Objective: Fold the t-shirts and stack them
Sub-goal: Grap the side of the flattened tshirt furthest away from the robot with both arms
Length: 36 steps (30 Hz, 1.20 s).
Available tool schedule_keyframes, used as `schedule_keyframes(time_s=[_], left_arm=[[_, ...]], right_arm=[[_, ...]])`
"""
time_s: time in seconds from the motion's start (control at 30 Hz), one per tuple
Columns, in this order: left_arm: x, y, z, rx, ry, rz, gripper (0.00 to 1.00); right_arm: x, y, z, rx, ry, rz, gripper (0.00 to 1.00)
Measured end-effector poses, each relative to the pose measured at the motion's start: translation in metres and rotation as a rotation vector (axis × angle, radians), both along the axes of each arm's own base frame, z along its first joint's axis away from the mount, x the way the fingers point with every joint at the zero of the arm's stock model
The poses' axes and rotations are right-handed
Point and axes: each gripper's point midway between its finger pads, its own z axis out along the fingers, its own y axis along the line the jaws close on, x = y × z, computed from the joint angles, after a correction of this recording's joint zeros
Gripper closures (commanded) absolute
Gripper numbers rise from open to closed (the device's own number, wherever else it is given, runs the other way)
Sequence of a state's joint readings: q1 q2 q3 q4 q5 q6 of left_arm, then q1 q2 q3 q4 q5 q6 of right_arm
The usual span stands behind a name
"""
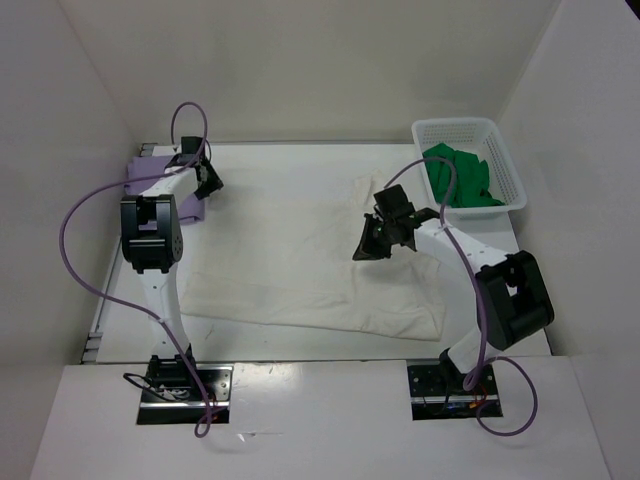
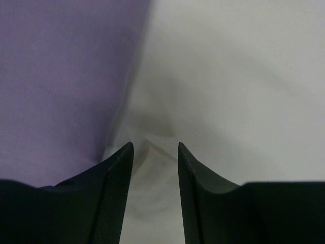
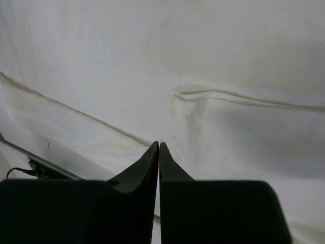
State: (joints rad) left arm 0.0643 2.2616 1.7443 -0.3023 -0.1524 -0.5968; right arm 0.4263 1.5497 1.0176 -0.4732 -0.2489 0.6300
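The cream white t-shirt (image 1: 320, 265) lies spread flat across the middle of the table. The lavender t-shirt (image 1: 140, 178) lies at the back left, partly hidden by my left arm. The green t-shirt (image 1: 460, 178) lies bunched in the basket. My left gripper (image 1: 212, 181) is low at the cream shirt's far left corner, beside the lavender shirt (image 2: 56, 81). Its jaws (image 2: 152, 145) stand partly open with a fold of cream cloth (image 2: 152, 193) between them. My right gripper (image 1: 368, 246) hangs over the cream shirt (image 3: 228, 66), shut and empty (image 3: 159, 143).
A white plastic mesh basket (image 1: 505, 150) stands at the back right corner. White walls close in the table at the left, back and right. Purple cables loop from both arms. The table's near edge (image 3: 56, 161) shows in the right wrist view.
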Motion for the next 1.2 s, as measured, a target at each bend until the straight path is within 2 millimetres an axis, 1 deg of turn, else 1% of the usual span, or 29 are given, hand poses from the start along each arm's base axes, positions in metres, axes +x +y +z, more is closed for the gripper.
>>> schedule_keyframes(time_s=[0.03,0.1,0.17,0.2,0.23,0.3,0.33,0.37,0.4,0.43,0.47,0.53,0.57,0.63,0.7,0.73,0.8,0.83,0.87,0.93,0.97,1.0,1.03,1.07,1.13,1.17,1.2], left_arm=[[0.001,0.0,0.001,0.001,-0.001,-0.001,0.53],[0.002,0.0,0.002,0.001,-0.003,-0.005,0.57],[0.001,-0.001,0.0,0.004,0.005,-0.013,0.62],[0.001,-0.001,-0.001,0.004,0.007,-0.015,0.68],[0.001,-0.001,-0.002,0.004,0.009,-0.017,0.69],[0.0,-0.001,-0.002,0.005,0.011,-0.019,0.69],[0.0,-0.001,-0.003,0.005,0.011,-0.02,0.69],[0.0,-0.001,-0.003,0.005,0.011,-0.02,0.69],[0.0,-0.001,-0.003,0.005,0.01,-0.019,0.7],[0.0,-0.001,-0.004,0.006,0.009,-0.019,0.73],[0.0,0.0,-0.004,0.008,0.009,-0.018,0.77],[0.0,0.0,-0.004,0.011,0.009,-0.015,0.82],[0.0,0.0,-0.004,0.011,0.008,-0.015,0.86],[-0.002,0.0,-0.004,0.012,0.007,-0.015,0.92],[-0.005,0.0,-0.004,0.011,0.009,-0.015,0.95],[-0.007,0.0,-0.004,0.009,0.012,-0.016,0.96],[-0.012,-0.002,-0.004,0.001,0.011,-0.023,0.96],[-0.016,-0.004,-0.003,-0.007,0.011,-0.029,0.98],[-0.021,-0.006,-0.002,-0.014,0.01,-0.033,0.99],[-0.03,-0.01,0.003,-0.027,0.01,-0.039,0.99],[-0.033,-0.01,0.006,-0.03,0.007,-0.041,1.0],[-0.034,-0.011,0.01,-0.034,-0.003,-0.044,1.0],[-0.034,-0.012,0.016,-0.035,-0.017,-0.047,1.0],[-0.032,-0.013,0.021,-0.037,-0.034,-0.05,1.0],[-0.03,-0.014,0.03,-0.042,-0.06,-0.056,1.0],[-0.028,-0.015,0.034,-0.043,-0.073,-0.059,1.0],[-0.027,-0.015,0.037,-0.044,-0.083,-0.061,1.0]], right_arm=[[0.001,0.0,0.0,0.0,0.0,0.0,0.94],[0.002,0.001,-0.001,0.001,-0.002,0.0,0.94],[0.003,0.001,-0.001,0.001,-0.002,0.0,0.93],[0.003,0.001,-0.002,0.0,-0.001,0.0,0.93],[0.003,0.001,-0.002,0.0,-0.001,0.0,0.91],[0.004,0.001,-0.002,0.001,-0.002,-0.002,0.88],[0.005,0.0,-0.001,0.002,-0.004,-0.006,0.86],[0.008,-0.001,0.001,0.004,-0.008,-0.012,0.79],[0.011,-0.003,0.002,0.006,-0.013,-0.021,0.76],[0.014,-0.005,0.003,0.008,-0.019,-0.028,0.72],[0.018,-0.008,0.005,0.011,-0.024,-0.038,0.65],[0.029,-0.013,0.008,0.018,-0.038,-0.061,0.6],[0.035,-0.016,0.009,0.019,-0.044,-0.073,0.6],[0.05,-0.021,0.01,0.017,-0.059,-0.096,0.58],[0.071,-0.03,0.008,0.008,-0.067,-0.127,0.57],[0.085,-0.036,0.007,0.0,-0.075,-0.146,0.57],[0.12,-0.052,0.008,-0.03,-0.111,-0.202,0.57],[0.139,-0.061,0.008,-0.047,-0.131,-0.228,0.57],[0.155,-0.07,0.01,-0.065,-0.152,-0.255,0.66],[0.191,-0.087,0.015,-0.1,-0.199,-0.303,0.77],[0.209,-0.094,0.018,-0.113,-0.228,-0.324,0.85],[0.226,-0.1,0.022,-0.127,-0.255,-0.345,0.98],[0.241,-0.105,0.024,-0.14,-0.277,-0.359,1.0],[0.256,-0.108,0.027,-0.148,-0.298,-0.375,1.0],[0.286,-0.111,0.03,-0.168,-0.339,-0.399,0.95],[0.297,-0.111,0.028,-0.177,-0.351,-0.403,0.89],[0.307,-0.111,0.025,-0.194,-0.359,-0.406,0.73]])
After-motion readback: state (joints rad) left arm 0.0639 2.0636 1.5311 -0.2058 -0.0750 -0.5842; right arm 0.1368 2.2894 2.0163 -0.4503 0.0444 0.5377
